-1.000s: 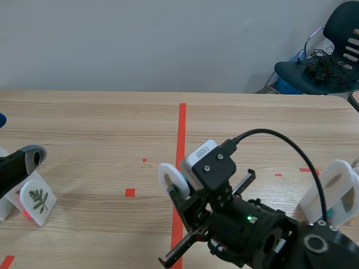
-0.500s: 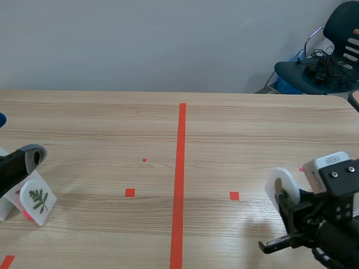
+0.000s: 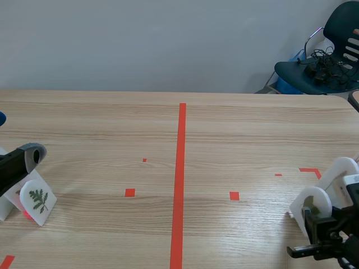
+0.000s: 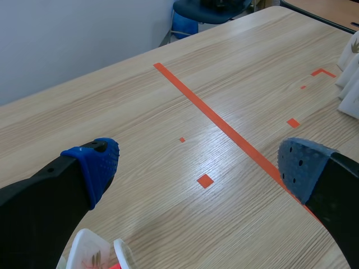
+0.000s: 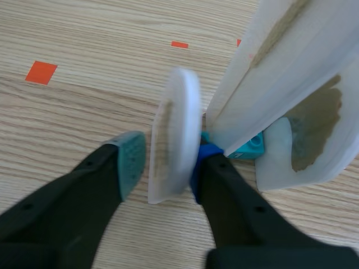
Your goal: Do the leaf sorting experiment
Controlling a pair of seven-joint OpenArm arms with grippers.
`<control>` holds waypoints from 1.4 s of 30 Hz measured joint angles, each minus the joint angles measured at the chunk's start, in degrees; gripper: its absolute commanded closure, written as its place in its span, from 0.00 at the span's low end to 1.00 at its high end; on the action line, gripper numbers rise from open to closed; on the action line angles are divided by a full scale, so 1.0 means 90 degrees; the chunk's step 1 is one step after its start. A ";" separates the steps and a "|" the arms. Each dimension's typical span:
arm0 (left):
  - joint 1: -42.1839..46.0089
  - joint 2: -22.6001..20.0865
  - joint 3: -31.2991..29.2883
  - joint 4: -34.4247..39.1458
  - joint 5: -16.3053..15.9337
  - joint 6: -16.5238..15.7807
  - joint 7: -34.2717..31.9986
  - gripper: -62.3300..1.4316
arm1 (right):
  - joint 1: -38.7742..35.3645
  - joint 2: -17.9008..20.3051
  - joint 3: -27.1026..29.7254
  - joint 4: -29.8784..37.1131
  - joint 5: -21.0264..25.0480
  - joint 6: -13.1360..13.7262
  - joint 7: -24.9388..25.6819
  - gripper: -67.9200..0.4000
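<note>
A round white leaf tile [image 5: 174, 134] with a brownish leaf stands upright between the fingers of my right gripper [image 5: 168, 159], which is opening. In the scene view that tile [image 3: 314, 200] and right gripper [image 3: 320, 221] are low at the table's near right. The tile is close against taller white leaf cards [image 5: 291, 78] on a blue base [image 5: 247, 148]. My left gripper [image 4: 199, 168] is open over the table's left side, holding nothing. Below it are white leaf cards [image 4: 95, 255]. One of them, a card with a green leaf [image 3: 38, 200], stands at the near left.
An orange-red tape line [image 3: 180, 168] runs down the middle of the wooden table, with small tape squares beside it. More white cards [image 4: 350, 73] show at the far side in the left wrist view. A dark chair [image 3: 325, 61] with cables stands beyond the table's right corner.
My right arm has swung from the table's middle to the near right with the round tile and lowered it against the white cards there. The left arm has stayed put.
</note>
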 measured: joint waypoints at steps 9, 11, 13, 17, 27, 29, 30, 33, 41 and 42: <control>0.0000 0.0000 0.0000 0.0000 0.0000 0.0000 0.0002 0.04 | 0.0015 0.0000 -0.0002 0.0670 0.0073 0.0529 0.0270 0.48; 0.0000 0.0000 0.0000 0.0000 -0.0002 0.0000 0.0002 0.04 | 0.0015 -0.0002 -0.0002 0.1185 0.0342 0.0646 0.0117 0.47; 0.0000 0.0000 0.0000 0.0000 0.0000 0.0000 0.0002 0.04 | 0.0017 0.0000 -0.0002 0.1809 0.0488 0.0707 -0.0066 0.45; 0.0000 0.0000 0.0000 0.0000 0.0000 0.0000 0.0002 0.04 | 0.0034 0.0000 -0.0002 0.3041 0.0758 0.0729 -0.0685 0.34; 0.0000 -0.0002 0.0000 0.0000 0.0000 0.0000 0.0002 0.04 | -0.0690 0.1321 -0.0063 0.4150 0.1783 0.0777 -0.1722 0.00; 0.0000 -0.0002 0.0000 0.0000 -0.0002 0.0000 0.0002 0.04 | -0.1120 0.1732 -0.0063 0.4223 0.1804 0.0777 -0.1715 0.00; 0.0000 -0.0002 0.0000 0.0000 0.0000 0.0000 0.0005 0.04 | -0.1333 0.1945 -0.0063 0.4267 0.1804 0.0780 -0.1644 0.00; 0.0000 -0.0002 0.0000 0.0000 0.0000 0.0000 0.0002 0.04 | -0.1826 0.2404 -0.0063 0.4442 0.1858 0.0777 -0.1481 0.00; 0.0002 -0.0002 0.0000 0.0000 0.0000 0.0000 0.0061 0.04 | -0.1780 0.2361 -0.0063 0.4515 0.2013 0.0767 -0.1392 0.00; 0.0002 -0.0002 0.0000 0.0000 0.0000 0.0000 0.0061 0.04 | -0.1766 0.2341 -0.0063 0.4512 0.2011 0.0760 -0.1362 0.00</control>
